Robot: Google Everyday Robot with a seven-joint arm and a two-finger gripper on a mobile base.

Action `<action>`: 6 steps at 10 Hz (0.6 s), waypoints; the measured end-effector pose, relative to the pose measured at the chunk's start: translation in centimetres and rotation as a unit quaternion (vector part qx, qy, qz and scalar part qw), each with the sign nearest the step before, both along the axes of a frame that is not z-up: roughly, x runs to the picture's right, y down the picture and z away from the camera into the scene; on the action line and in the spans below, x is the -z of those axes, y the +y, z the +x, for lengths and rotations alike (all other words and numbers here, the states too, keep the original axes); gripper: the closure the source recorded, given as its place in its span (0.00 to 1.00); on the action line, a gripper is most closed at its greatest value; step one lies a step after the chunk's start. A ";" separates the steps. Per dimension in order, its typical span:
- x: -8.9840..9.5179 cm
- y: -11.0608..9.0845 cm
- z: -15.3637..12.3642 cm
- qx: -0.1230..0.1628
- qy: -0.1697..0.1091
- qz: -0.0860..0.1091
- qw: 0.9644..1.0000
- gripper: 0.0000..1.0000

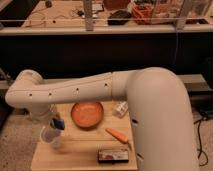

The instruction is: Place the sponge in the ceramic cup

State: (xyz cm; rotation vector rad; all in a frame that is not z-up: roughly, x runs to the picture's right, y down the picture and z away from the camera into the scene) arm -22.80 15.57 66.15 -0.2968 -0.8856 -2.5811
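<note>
The white ceramic cup (50, 137) stands on the left part of the wooden table (75, 152). Just above the cup's right rim hangs the deep-blue sponge (58, 123), clear of the tabletop. My gripper (55, 121) reaches down from the big white arm's elbow at the left and is shut on the sponge. The arm's forearm crosses the view from the right and hides the table's back edge.
An orange-brown bowl (87, 114) sits right of the cup at the table's middle back. An orange carrot (118, 134) lies to the right, a flat dark box (113, 155) near the front edge, and a small white object (120, 108) behind the carrot.
</note>
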 end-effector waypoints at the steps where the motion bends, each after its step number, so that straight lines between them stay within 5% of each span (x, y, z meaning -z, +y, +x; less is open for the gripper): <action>1: 0.2 0.2 -0.6 0.001 0.000 0.001 1.000 0.99; 4: 0.2 0.4 -0.5 -0.002 0.005 0.005 1.000 0.96; 6: 0.3 0.7 -1.0 -0.004 0.005 0.007 1.000 0.81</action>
